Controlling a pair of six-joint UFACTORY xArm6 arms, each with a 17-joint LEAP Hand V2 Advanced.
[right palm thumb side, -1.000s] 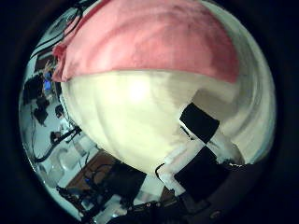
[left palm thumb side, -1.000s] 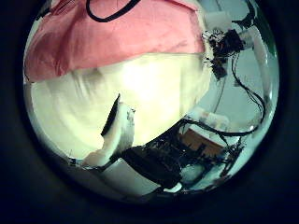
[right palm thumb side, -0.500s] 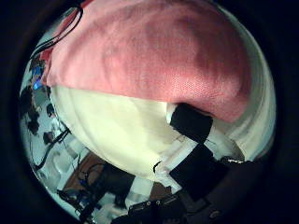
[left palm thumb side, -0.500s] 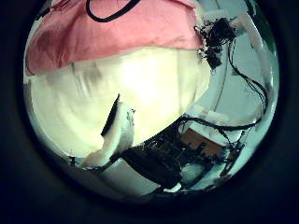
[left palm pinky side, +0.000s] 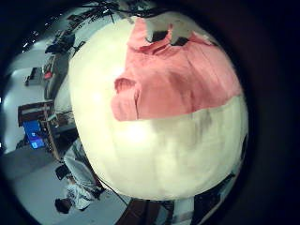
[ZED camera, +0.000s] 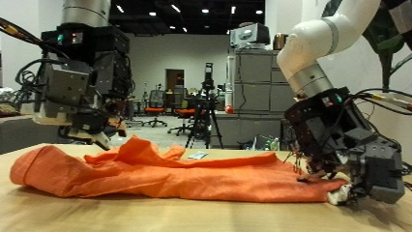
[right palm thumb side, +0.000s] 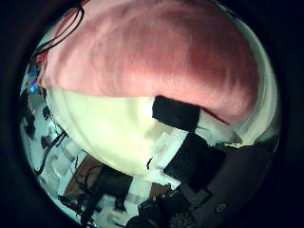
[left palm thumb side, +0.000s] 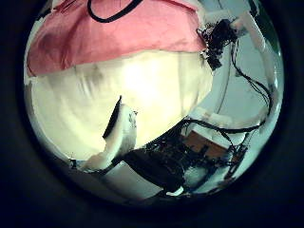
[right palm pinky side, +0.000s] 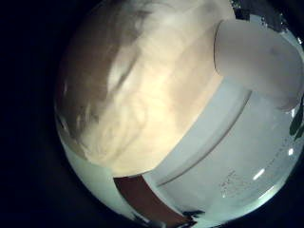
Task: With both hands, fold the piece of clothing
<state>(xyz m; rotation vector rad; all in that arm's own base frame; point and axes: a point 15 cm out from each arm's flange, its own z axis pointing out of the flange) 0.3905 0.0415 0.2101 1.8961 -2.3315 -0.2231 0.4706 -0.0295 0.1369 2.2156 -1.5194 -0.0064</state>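
Observation:
An orange garment point(ZED camera: 181, 174) lies crumpled lengthwise on the wooden table point(ZED camera: 77, 208). My left hand point(ZED camera: 77, 97) hangs just above a raised fold at one end. Its thumb side palm view shows the cloth point(left palm thumb side: 114, 38) beyond a straight finger point(left palm thumb side: 119, 133) over bare table point(left palm thumb side: 142, 90); it holds nothing. Its little finger side palm view shows the spread garment point(left palm pinky side: 173, 80). My right hand point(ZED camera: 341, 145) is low at the other end. Its thumb side palm view shows a black fingertip point(right palm thumb side: 176, 112) at the cloth's edge point(right palm thumb side: 152, 57).
A small teal object point(ZED camera: 196, 155) lies on the table behind the garment. A tripod point(ZED camera: 206, 101) and grey cabinets point(ZED camera: 257, 97) stand in the room beyond the table. Bare table runs along the front edge.
In the right thumb side palm view the cloth fills more of the picture and the black fingertip has come up to its edge. The left thumb side palm view has barely shifted.

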